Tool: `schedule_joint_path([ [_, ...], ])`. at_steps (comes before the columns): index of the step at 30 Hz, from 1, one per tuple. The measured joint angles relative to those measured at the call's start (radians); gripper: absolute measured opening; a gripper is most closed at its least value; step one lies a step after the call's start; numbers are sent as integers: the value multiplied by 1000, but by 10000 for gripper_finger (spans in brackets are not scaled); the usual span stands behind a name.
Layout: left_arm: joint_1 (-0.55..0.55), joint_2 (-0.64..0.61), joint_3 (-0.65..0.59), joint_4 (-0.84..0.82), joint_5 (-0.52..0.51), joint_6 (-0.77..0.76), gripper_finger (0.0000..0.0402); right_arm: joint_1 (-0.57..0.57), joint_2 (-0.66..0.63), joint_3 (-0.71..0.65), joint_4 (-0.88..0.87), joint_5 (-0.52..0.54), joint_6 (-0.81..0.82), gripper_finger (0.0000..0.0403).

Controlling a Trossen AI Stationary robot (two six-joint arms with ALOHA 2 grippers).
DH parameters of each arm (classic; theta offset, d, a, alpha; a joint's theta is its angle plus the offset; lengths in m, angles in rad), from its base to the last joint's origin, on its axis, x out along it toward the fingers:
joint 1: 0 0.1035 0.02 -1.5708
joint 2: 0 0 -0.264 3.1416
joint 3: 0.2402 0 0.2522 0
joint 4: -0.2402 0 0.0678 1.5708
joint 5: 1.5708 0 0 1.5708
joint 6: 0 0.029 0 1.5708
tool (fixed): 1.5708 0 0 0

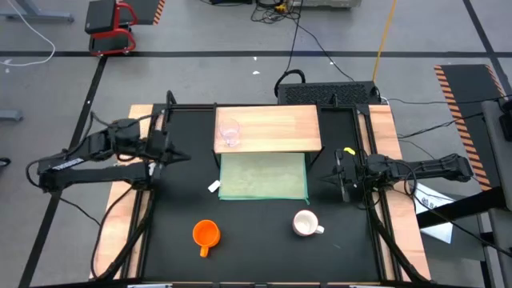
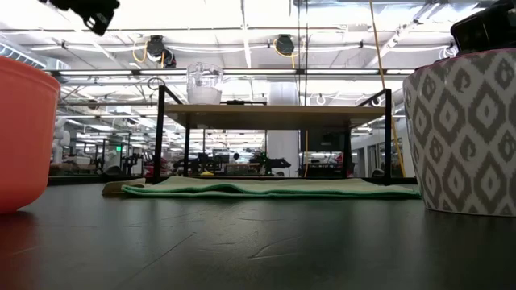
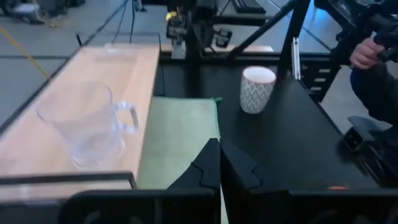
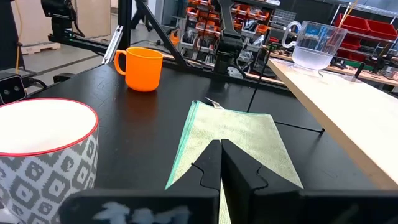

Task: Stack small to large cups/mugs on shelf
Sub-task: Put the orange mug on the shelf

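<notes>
The clear cup (image 1: 230,134) stands upright on the pale-wood shelf (image 1: 280,128), near its left end; it also shows in the left wrist view (image 3: 87,124). The orange mug (image 1: 206,234) and the white patterned mug (image 1: 305,223) stand upright on the black table near its front edge. My left gripper (image 1: 182,156) is shut and empty, left of the shelf. My right gripper (image 1: 330,178) is shut and empty, right of the green mat (image 1: 262,178).
The green mat lies on the table under and in front of the shelf. A small white tag (image 1: 214,186) lies at its left edge. Black frame rails (image 1: 149,216) and wooden side strips run along both table sides. A person's hand (image 3: 367,53) shows beyond the table.
</notes>
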Motion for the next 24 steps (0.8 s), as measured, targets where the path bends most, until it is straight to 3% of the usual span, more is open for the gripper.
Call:
schedule_joint_path([
  [10, -148, -49, -212, 215, -4, -119, 0, 0, 0, 0, -1, 0, 0, 0],
  [24, -456, -43, -232, 275, -246, -165, 0, 0, 0, 0, 0, 0, 4, 0],
])
